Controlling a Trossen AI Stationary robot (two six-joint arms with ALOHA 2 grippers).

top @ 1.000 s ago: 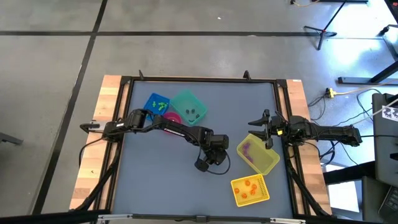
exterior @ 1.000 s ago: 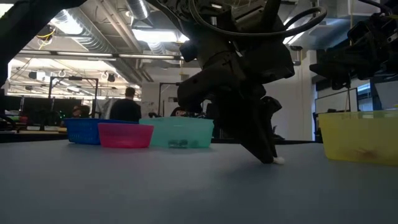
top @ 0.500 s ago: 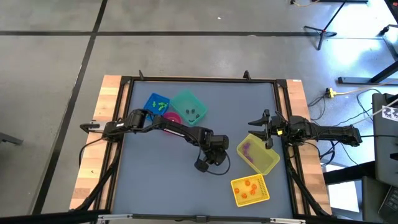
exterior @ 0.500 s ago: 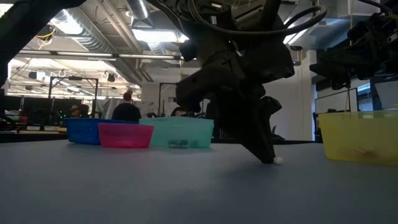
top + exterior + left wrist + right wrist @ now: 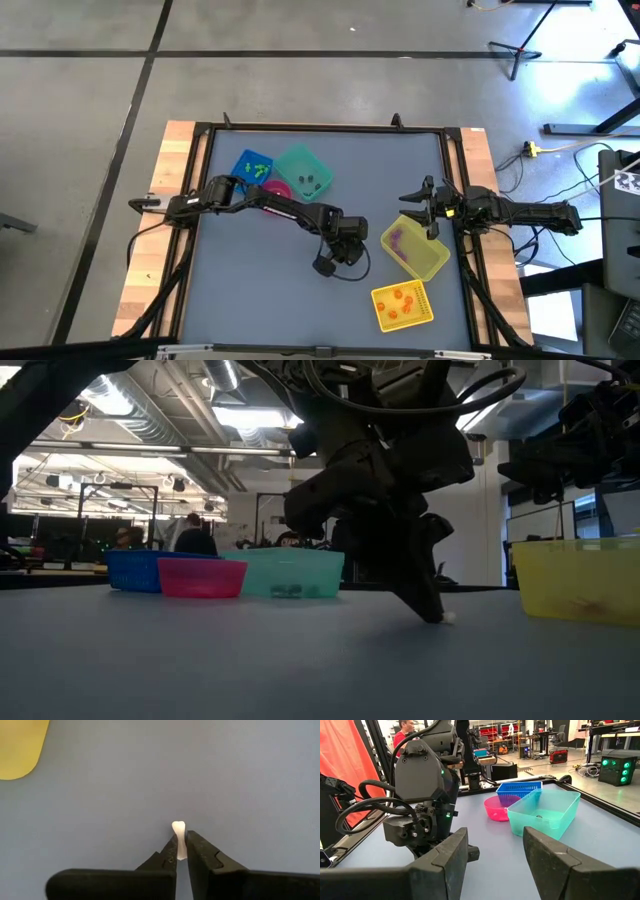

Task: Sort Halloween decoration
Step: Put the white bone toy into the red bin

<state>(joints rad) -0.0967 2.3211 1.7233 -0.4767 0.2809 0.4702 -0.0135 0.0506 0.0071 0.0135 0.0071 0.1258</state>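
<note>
A tiny white bone-shaped Halloween decoration point(image 5: 178, 827) lies on the grey table, near its middle. My left gripper point(image 5: 323, 266) slants down onto it and is shut on it; in the low view its fingertips point(image 5: 434, 616) reach the table top beside the white piece point(image 5: 448, 618). My right gripper point(image 5: 415, 205) waits open and level at the table's right edge, above the upper yellow bin point(image 5: 414, 247), with nothing between its fingers point(image 5: 440, 865). My left gripper pinches the white decoration's lower shaft point(image 5: 180, 848) between its two fingertips. The fingers slant steeply down from above and lie along the piece. Its knobbed end point(image 5: 178, 826) sticks out past the tips. The piece rests on the table.
A blue bin point(image 5: 252, 167), a pink bin point(image 5: 277, 188) and a teal bin point(image 5: 304, 172) stand at the far left, with small pieces in them. Two yellow bins point(image 5: 402, 305) stand near the right, one holding purple pieces and the other orange. Bare table lies in front of the left gripper.
My left gripper has kept its place with its tips at the table by the white piece. A person in the room behind has moved.
</note>
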